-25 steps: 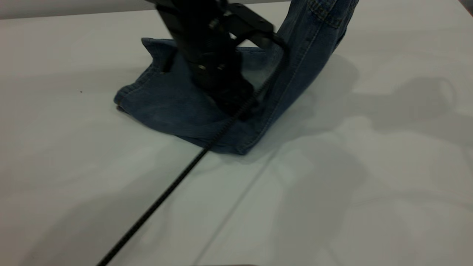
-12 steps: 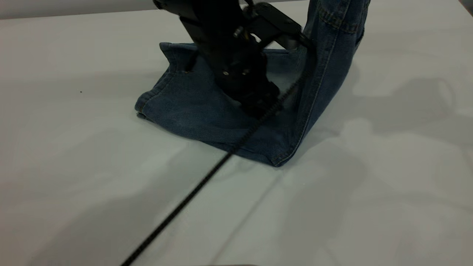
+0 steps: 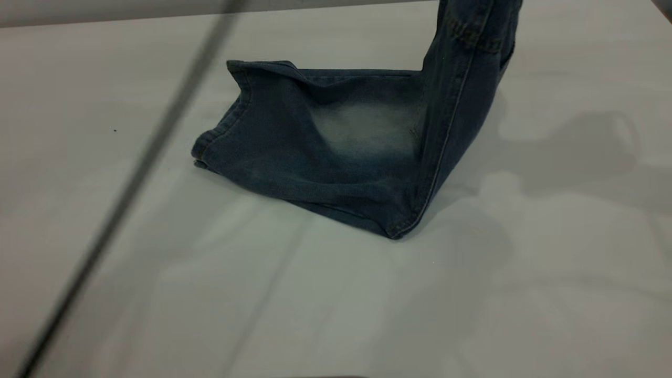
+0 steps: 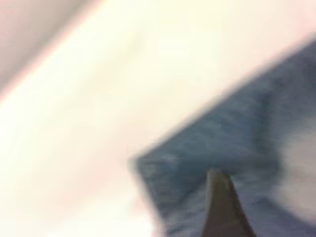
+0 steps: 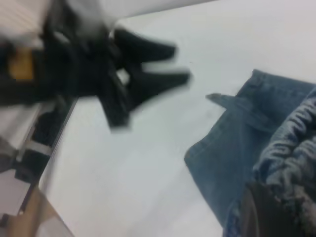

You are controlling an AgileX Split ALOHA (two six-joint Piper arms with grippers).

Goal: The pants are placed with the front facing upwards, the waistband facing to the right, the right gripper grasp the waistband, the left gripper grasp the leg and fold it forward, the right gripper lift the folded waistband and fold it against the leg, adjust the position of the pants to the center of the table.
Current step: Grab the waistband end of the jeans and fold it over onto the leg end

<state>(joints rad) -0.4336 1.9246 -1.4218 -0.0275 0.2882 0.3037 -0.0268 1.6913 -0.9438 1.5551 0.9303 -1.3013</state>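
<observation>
Blue denim pants (image 3: pixel 336 142), legs flat on table (image 3: pixel 157 294), waistband (image 5: pixel 291 148) end apparently lifted upright

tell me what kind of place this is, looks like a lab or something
Probably a robot test bench or lab rather than a home. A wide, plain white tabletop holds only short blue denim pants, partly lifted by their gathered waistband, and a black left gripper hangs open over the table in the right wrist view.
</observation>
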